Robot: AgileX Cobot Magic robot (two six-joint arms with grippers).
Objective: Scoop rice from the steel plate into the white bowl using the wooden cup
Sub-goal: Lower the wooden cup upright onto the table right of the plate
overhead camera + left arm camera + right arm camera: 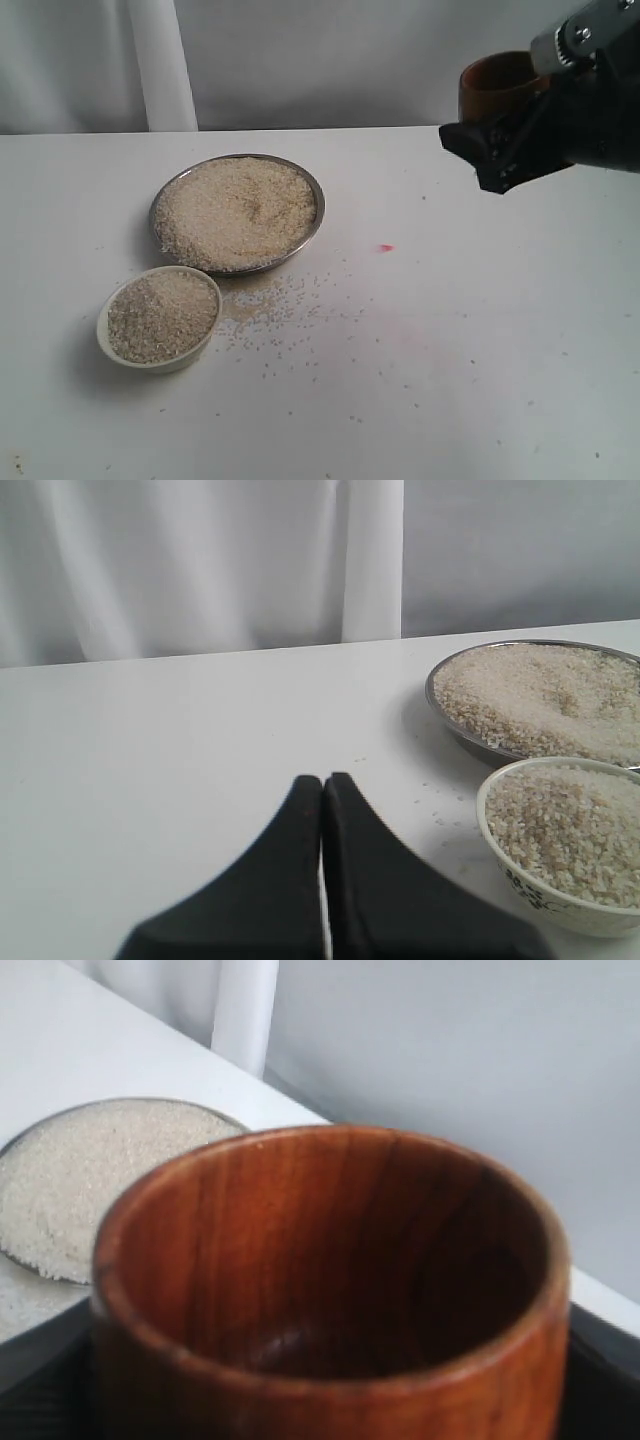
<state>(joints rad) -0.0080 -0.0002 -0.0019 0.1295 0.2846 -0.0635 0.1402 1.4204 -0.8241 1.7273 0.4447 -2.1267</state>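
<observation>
White table (500, 350), pale backdrop (350, 60) (draped cloth)

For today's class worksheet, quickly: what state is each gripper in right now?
Left gripper: shut, holding nothing.
Right gripper: shut on the wooden cup.

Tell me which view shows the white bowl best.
The exterior view: the whole white bowl shows, filled with rice. The left wrist view cuts it off at the frame edge; the right wrist view misses it.

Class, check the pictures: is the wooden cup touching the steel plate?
Apart. The exterior view shows the wooden cup up at the right, with a wide stretch of table between it and the steel plate.
</observation>
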